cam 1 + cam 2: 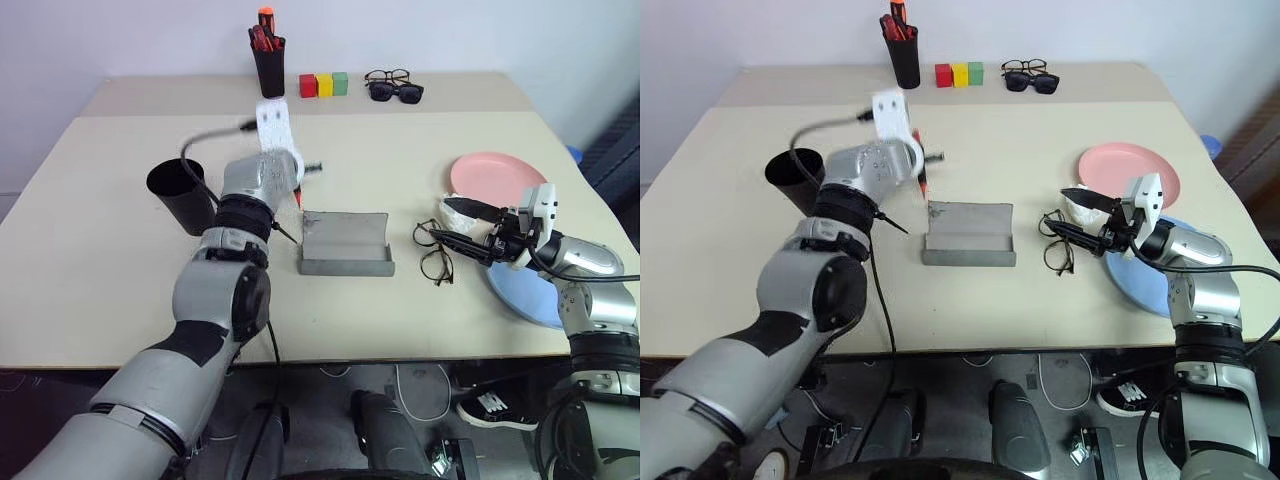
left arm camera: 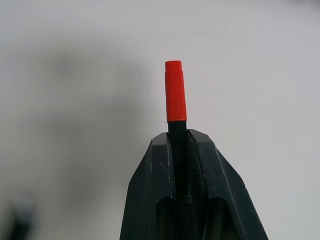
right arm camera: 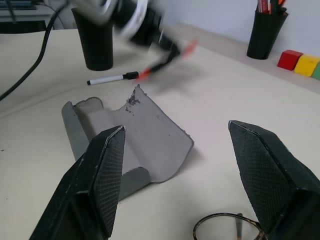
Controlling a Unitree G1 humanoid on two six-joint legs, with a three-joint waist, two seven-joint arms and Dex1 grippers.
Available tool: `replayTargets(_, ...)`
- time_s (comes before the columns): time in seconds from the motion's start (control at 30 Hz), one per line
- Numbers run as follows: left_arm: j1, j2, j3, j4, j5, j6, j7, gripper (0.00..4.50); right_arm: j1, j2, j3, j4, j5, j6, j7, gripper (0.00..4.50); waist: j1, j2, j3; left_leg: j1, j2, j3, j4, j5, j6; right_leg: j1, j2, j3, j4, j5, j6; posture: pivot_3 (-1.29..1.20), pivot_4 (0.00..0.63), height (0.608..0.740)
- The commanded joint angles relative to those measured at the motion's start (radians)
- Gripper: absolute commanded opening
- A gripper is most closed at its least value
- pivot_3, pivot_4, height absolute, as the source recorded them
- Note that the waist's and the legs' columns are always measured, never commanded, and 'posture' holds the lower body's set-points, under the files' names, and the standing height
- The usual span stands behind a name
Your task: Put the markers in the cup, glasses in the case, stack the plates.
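Left tool point(image 2: 186, 145) is clamped tight on the black-bodied marker point(image 2: 176, 107), whose red-orange cap pokes straight out past the fingertips, and it's up off the desk point(image 1: 120, 250) between the cup point(image 1: 180, 195) and the case point(image 1: 346, 243). The left wrist view gives you the grip itself up close; from the head you mostly just get the back of that wrist with a sliver of red beside it. Right tool point(image 3: 175, 175) has its fingers spread wide with nothing between them, hanging just over the glasses point(image 1: 436, 250), which lie on the desk right of the case. The right wrist view is the one that catches the white marker point(image 3: 112, 78) lying flat on the desk near the cup, black cap toward the case. The case is grey, lid flipped open, with a chewed-up chip on the lid's edge in that view. The pink plate point(image 1: 495, 178) and the blue plate point(image 1: 520, 292) lie apart by the right arm, unstacked. At the back: pen holder point(image 1: 268, 65), coloured blocks point(image 1: 323, 84), two more pairs of specs point(image 1: 394, 86).
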Motion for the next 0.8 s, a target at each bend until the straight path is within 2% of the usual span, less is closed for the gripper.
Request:
replayTargets(0.03,0.123,0.036,-0.105,-0.363,0.111,-0.2,-0.023,0.07,-0.026,-0.003,-0.024,-0.019,0.014,-0.009,0.002,3.36,-0.001,0.001,0.0,0.0,0.0,0.0,0.0,0.0,-0.002,-0.001,0.0,0.0,0.001,0.0,0.0,0.0,0.15,0.74)
replayTargets(0.17,0.262,0.139,-0.155,-0.612,0.209,-0.211,-0.05,0.07,-0.041,0.011,-0.008,-0.008,0.009,-0.006,0.01,3.36,0.002,0.001,0.0,0.001,0.0,0.0,-0.002,0.003,-0.006,-0.003,0.001,0.002,0.002,0.0,-0.001,0.0,0.15,0.74)
replayTargets(0.3,0.37,0.232,-0.132,-0.729,0.325,-0.269,0.003,0.07,-0.06,0.028,0.006,0.016,0.001,-0.013,0.022,3.36,0.003,0.001,0.0,0.0,0.0,0.0,0.002,0.003,-0.007,0.0,0.001,0.002,0.002,0.002,-0.001,0.0,0.15,0.74)
replayTargets(0.4,0.434,0.272,-0.08,-0.747,0.364,-0.301,0.045,0.07,-0.076,0.039,0.016,0.036,-0.007,-0.019,0.029,3.36,0.005,0.001,0.0,0.0,0.0,0.0,0.005,0.003,-0.007,0.002,0.001,0.002,0.002,0.003,-0.002,0.0,0.15,0.74)
replayTargets(0.53,0.488,0.271,-0.027,-0.756,0.359,-0.32,0.063,0.07,-0.091,0.045,0.025,0.059,-0.016,-0.027,0.043,3.36,0.006,0.001,0.0,0.0,0.0,-0.001,0.005,0.003,-0.006,0.002,0.001,0.002,0.002,0.003,-0.002,0.0,0.15,0.74)
replayTargets(0.8,0.548,0.264,-0.012,-0.663,0.365,-0.437,0.069,0.07,-0.117,0.06,0.025,0.081,-0.029,-0.031,0.056,3.36,0.005,0.001,0.0,0.0,0.0,-0.001,0.004,0.003,-0.006,0.002,0.001,0.001,0.002,0.003,-0.001,0.0,0.15,0.74)
